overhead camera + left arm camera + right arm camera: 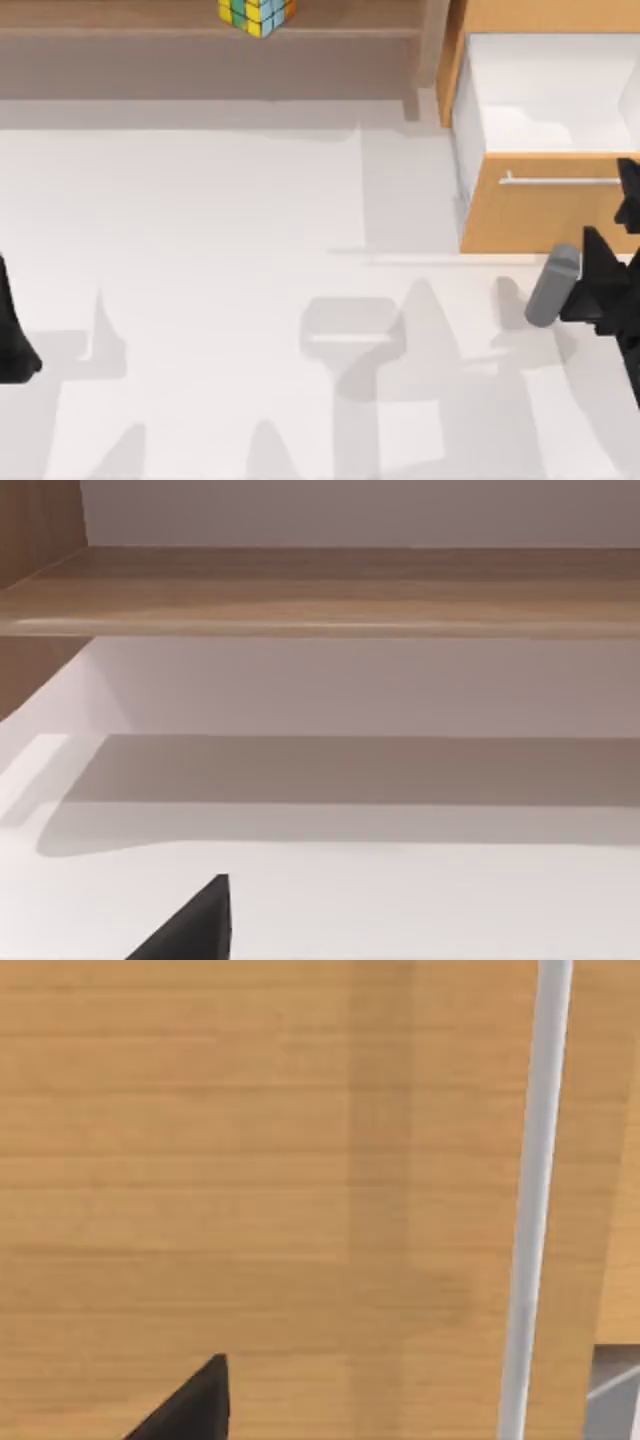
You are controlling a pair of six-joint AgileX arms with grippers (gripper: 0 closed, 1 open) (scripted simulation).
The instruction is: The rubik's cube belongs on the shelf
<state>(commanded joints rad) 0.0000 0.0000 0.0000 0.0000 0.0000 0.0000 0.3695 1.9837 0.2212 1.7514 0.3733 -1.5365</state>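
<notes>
One rubik's cube (pixel 257 14) resting on the shelf (pixel 120 20), task apparently complete; left gripper (pixel 15 345) and right gripper (pixel 610 285) both well clear, finger states cannot tell.

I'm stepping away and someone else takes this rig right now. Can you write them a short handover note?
Left gripper: at the table's left edge, idle, nothing held as far as can be seen.
Right gripper: at the right edge, just in front of the drawer cabinet, whose drawer stands pulled open.
Rubik's cube: sitting on the shelf at the far side, free of both arms.
Done: the cube is on the shelf.
Left: nothing for the cube; perhaps park the arms.
</notes>
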